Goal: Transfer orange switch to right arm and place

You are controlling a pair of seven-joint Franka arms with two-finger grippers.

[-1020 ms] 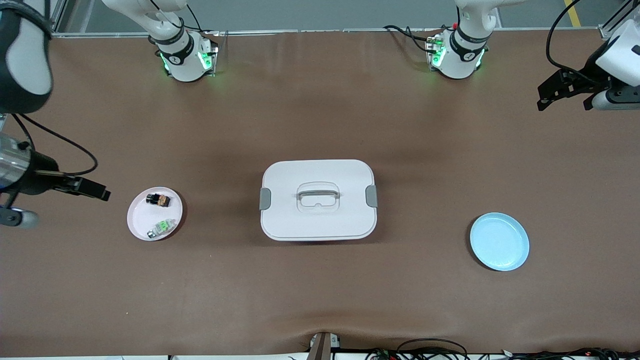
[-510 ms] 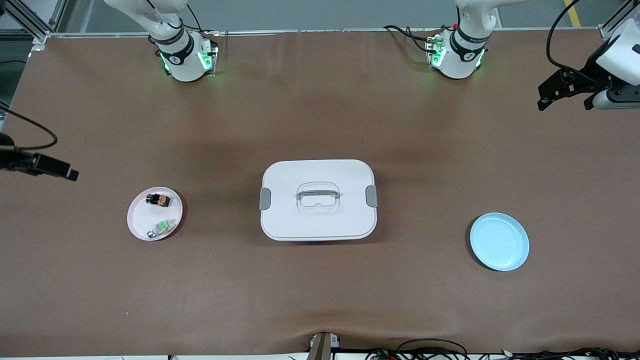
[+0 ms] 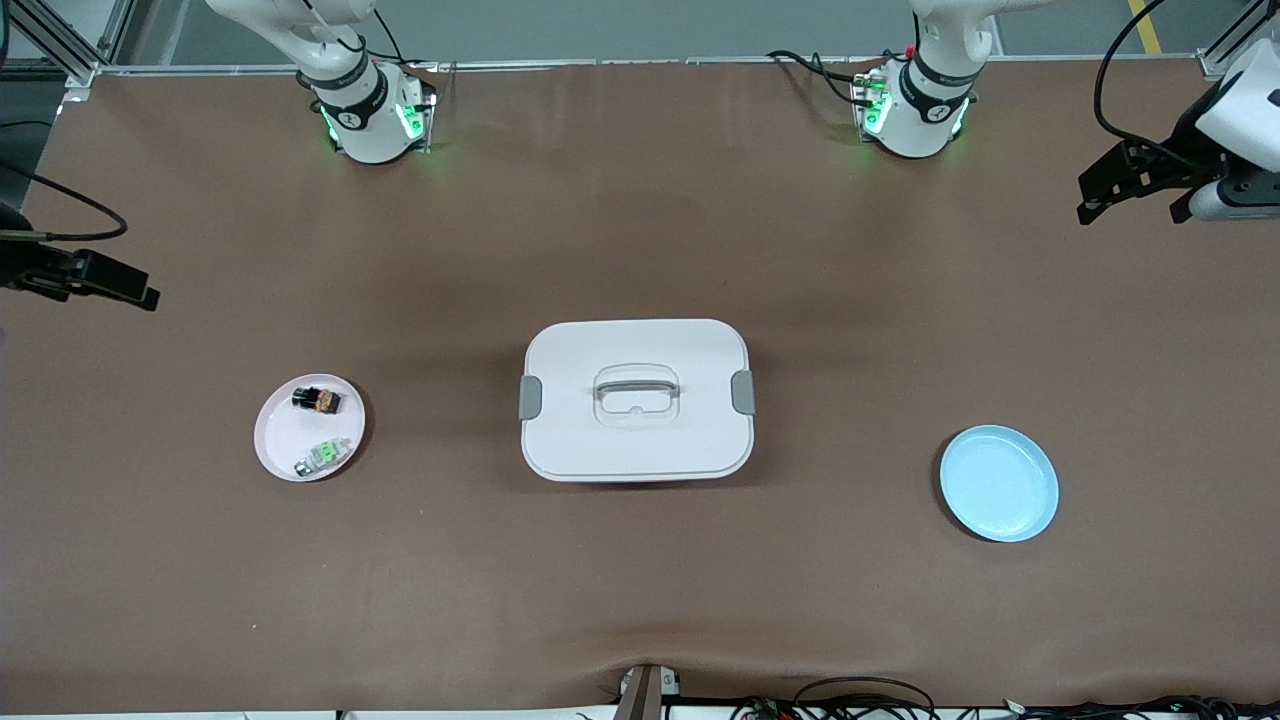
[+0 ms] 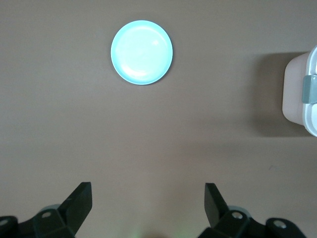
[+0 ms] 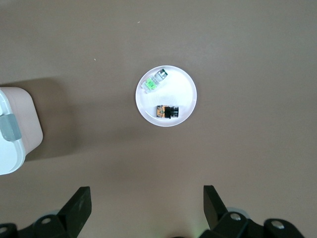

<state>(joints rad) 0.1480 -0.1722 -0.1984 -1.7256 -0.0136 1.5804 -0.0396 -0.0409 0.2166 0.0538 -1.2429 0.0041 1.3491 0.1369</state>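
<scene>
Currently orange switch (image 3: 317, 400) lies on pink plate (image 3: 275, 442) beside green-and-silver part (image 3: 322, 456), right gripper (image 5: 144, 201) and left gripper (image 4: 148, 201) both spread, empty, high over table (image 3: 640, 580).

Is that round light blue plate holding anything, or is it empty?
Empty. The round light blue plate shows only its bare surface in the front view, and the left wrist view likewise shows nothing on it.
</scene>
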